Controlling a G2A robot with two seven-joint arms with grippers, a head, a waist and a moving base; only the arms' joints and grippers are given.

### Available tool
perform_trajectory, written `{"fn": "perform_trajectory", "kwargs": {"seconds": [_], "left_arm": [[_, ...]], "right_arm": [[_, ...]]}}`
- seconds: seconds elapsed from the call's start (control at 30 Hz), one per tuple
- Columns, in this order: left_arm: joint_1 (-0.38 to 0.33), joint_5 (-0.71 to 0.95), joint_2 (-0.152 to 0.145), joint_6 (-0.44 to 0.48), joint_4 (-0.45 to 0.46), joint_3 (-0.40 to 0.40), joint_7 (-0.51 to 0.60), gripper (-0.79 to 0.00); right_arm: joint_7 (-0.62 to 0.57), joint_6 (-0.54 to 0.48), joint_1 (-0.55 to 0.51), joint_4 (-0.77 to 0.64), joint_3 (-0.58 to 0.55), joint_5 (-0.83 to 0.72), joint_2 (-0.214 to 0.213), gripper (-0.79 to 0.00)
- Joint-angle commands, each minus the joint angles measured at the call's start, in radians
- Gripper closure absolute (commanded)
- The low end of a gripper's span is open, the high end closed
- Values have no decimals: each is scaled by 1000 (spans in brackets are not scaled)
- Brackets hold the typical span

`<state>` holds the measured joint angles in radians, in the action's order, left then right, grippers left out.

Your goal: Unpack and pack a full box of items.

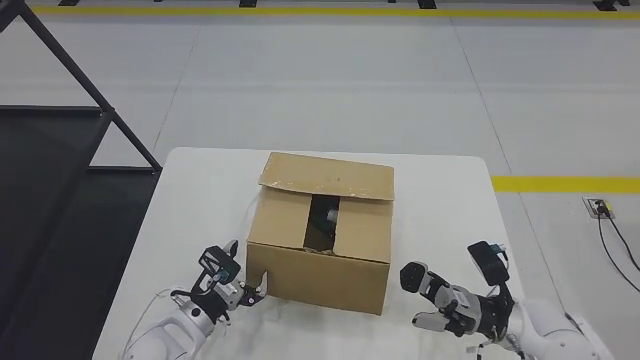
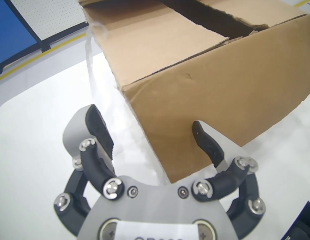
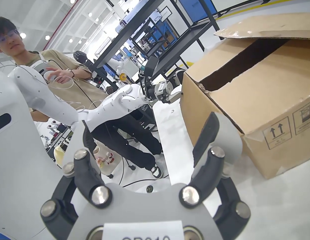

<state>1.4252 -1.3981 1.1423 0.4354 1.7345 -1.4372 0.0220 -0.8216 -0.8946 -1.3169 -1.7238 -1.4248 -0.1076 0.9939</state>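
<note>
Box (image 1: 325, 230): brown cardboard, mid-desk, sits slightly askew to the desk edges, upright on its base.
Box top: two big flaps folded down but not meeting; a dark slot runs between them. Far flap is lifted a bit along its edge. Torn, ragged cardboard at the slot end nearest the robot.
Inside: sth dark shows thru the slot in top view; can't tell what it is.
Box side: the face toward the desk's right edge carries printed handling marks (image 3: 276, 132), high up near the near corner.
Clear strip (image 2: 90, 58): thin, see-through, hangs from the box's upper left corner down the side twd the desk; looks like tape, not sure.
Desk (image 1: 200, 200): white, rounded corners.
Left gripper (image 2: 143, 116): low over the desk by the near edge, left of centre, right at the box's near-left vertical corner.
L fingers (image 2: 100, 128): spread wide, holding nothing. The box corner stands between them: one finger off the left face, the other in front of the near face. Contact w/ cardboard unclear.
Right gripper (image 3: 148, 126): near the desk's near edge twd the right corner, beside the box's near-right corner but apart from it.
R fingers (image 3: 210, 128): wide apart, nothing between them, pointed roughly across the box's near face twd the other arm.
</note>
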Motion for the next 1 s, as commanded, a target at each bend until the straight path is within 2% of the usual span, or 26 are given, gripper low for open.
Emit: {"fn": "perform_trajectory", "kwargs": {"seconds": [0.0, 0.1, 0.23, 0.4, 0.73, 0.97], "left_arm": [[-1, -5, 0, 1, 2, 6, -3, -785], [1, -8, 0, 2, 8, 10, -9, -785], [17, -2, -2, -3, 20, -4, -21, -785], [65, 32, -6, -10, 58, -51, -58, -785], [177, 283, -13, -11, 136, -230, -135, -785], [170, 412, -10, -83, 105, -305, -126, -785]], "right_arm": [[29, 16, -5, -12, 5, 5, 2, -785], [59, 45, -4, -21, 7, 31, 3, -785], [103, 156, 22, -26, 22, 5, 7, -785], [66, 377, 102, 25, 83, -156, 14, -785], [79, 386, 99, 15, 88, -170, 16, -785], [167, 551, 194, 64, 166, -286, 41, -785]]}}
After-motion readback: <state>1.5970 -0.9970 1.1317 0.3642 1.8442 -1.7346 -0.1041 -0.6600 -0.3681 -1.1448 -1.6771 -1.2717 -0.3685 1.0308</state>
